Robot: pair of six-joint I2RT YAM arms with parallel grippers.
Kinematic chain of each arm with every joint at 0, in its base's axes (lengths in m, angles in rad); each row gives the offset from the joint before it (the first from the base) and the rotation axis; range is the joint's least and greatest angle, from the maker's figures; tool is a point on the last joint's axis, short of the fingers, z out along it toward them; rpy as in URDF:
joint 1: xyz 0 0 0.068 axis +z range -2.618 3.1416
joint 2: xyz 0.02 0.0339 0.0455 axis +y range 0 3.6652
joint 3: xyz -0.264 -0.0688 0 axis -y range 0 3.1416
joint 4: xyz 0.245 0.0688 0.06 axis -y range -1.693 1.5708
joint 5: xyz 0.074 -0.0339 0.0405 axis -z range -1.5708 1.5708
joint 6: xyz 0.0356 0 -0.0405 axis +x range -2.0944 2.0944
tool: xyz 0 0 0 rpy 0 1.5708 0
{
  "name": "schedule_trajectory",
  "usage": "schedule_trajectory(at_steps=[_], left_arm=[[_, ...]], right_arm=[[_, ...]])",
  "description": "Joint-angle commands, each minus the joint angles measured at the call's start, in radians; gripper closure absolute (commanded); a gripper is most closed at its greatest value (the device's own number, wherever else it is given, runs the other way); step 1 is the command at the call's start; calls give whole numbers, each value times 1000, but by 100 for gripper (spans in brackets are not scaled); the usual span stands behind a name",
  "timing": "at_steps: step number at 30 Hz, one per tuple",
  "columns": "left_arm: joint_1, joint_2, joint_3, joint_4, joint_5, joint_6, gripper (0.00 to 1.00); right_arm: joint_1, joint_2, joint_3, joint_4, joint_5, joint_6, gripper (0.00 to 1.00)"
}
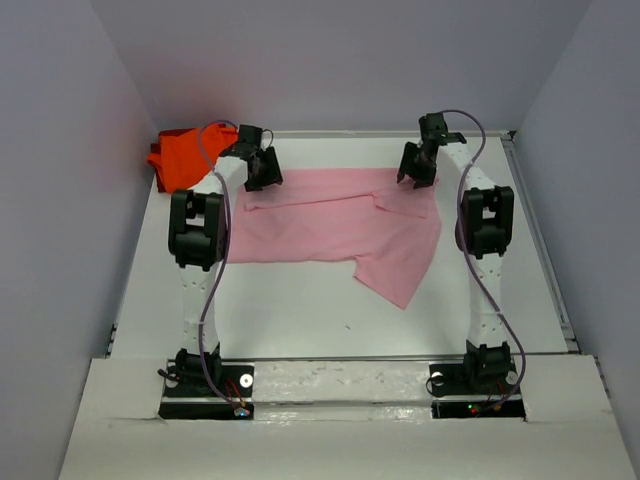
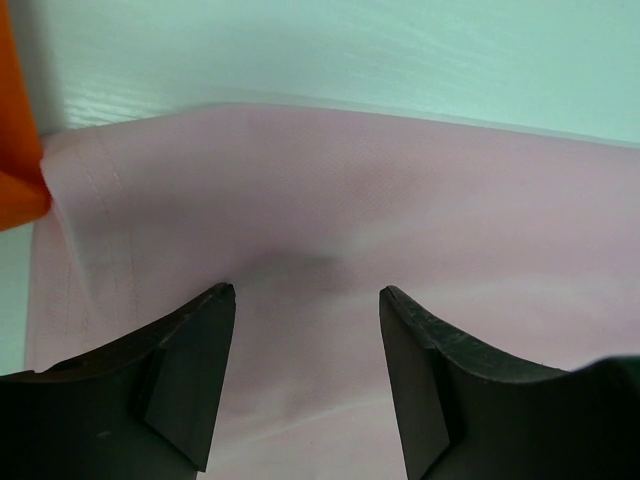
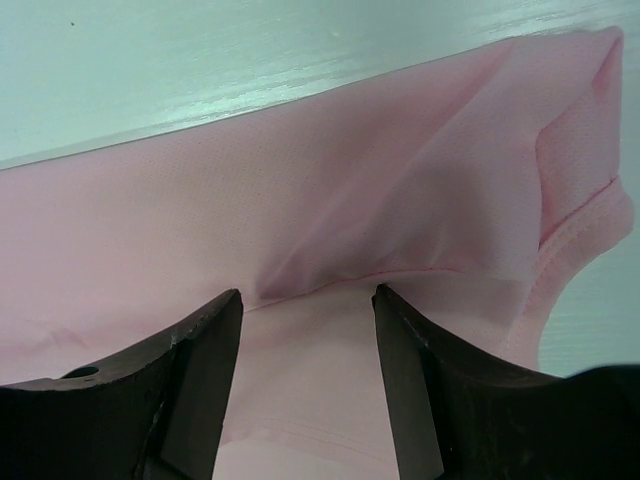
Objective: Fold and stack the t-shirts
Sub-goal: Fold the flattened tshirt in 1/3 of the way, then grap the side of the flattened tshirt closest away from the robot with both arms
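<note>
The light pink t-shirt [image 1: 330, 225] lies partly folded across the far middle of the table, one sleeve trailing toward the front right. My left gripper [image 1: 262, 172] is open just above its far left corner; pink cloth [image 2: 330, 230] fills the space between the fingers. My right gripper [image 1: 417, 168] is open over the far right part, above a seam and fold [image 3: 340, 285]. The bright orange t-shirt [image 1: 185, 158] lies folded at the far left corner; its edge shows in the left wrist view [image 2: 15, 150].
The white table [image 1: 300, 310] is enclosed by grey walls on the left, right and back. A table rim [image 1: 540, 240] runs along the right side. Both arm bases stand at the near edge.
</note>
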Motion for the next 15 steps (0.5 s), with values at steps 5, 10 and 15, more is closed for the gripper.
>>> schedule_trajectory(at_steps=[5, 10, 15], left_arm=[[6, -142, 124, -58, -61, 24, 31], [-8, -347, -44, -60, -58, 21, 30], [-43, -748, -577, 115, -78, -134, 30]], right_arm=[[-12, -220, -10, 22, -62, -40, 39], [0, -477, -327, 111, -76, 0, 39], [46, -814, -810, 206, 40, 52, 40]])
